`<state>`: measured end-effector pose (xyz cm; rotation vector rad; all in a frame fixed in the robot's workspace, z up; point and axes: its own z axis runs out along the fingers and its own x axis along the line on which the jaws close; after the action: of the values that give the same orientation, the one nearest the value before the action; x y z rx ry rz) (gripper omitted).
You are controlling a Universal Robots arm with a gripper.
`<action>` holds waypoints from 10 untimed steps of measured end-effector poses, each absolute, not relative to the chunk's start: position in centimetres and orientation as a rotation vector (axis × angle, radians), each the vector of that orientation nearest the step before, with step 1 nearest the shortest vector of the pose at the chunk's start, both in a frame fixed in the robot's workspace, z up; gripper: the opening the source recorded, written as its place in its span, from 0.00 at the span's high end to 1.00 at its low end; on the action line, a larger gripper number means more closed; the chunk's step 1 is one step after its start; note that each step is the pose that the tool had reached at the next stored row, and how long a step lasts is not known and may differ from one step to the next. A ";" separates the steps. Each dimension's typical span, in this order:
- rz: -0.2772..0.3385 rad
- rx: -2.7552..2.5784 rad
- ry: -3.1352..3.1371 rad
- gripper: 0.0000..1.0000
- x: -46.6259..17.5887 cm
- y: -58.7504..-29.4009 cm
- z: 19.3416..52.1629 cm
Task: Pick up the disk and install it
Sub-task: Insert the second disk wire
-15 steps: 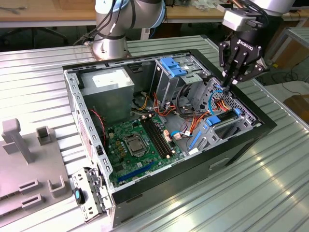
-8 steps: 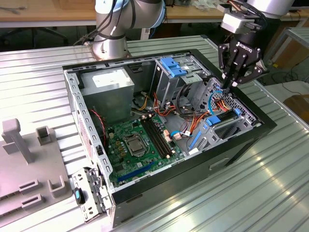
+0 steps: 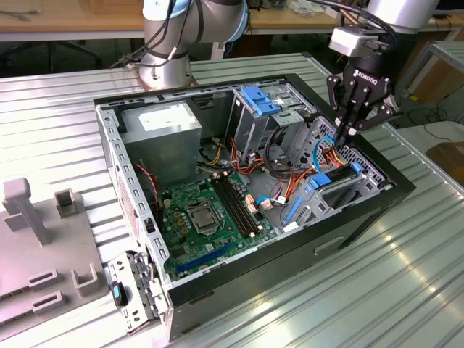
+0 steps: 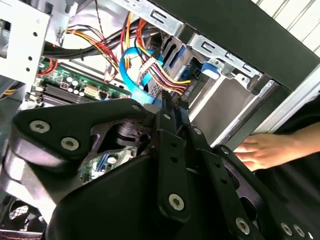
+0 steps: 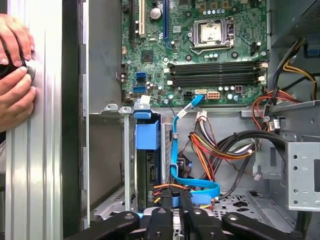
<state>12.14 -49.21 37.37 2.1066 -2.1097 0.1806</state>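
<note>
End effector point(image 5: 176, 200), fingers nearly closed, reaches down among the cables by the disk point(image 5: 148, 150) seated edge-up in the case's drive bay at 12 o'clock; likely dense, rigid, shock-sensitive, best gripped by its blue carrier.

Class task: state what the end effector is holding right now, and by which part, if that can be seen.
It cannot be told. The end effector reaches down into the case among the cables, by the disk in its bay.

A ribbed metal table point(image 3: 58, 94) fronts a wooden bench point(image 3: 65, 22); daylight glints across it.
</note>
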 end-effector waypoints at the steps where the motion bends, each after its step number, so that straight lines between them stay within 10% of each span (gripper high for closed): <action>1: 0.190 2.101 -2.104 0.83 12.1 -49.2 37.3; 10: 0.188 2.103 -2.106 0.84 12.1 -49.5 37.2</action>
<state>12.13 -49.47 37.23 2.1027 -2.1060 0.1877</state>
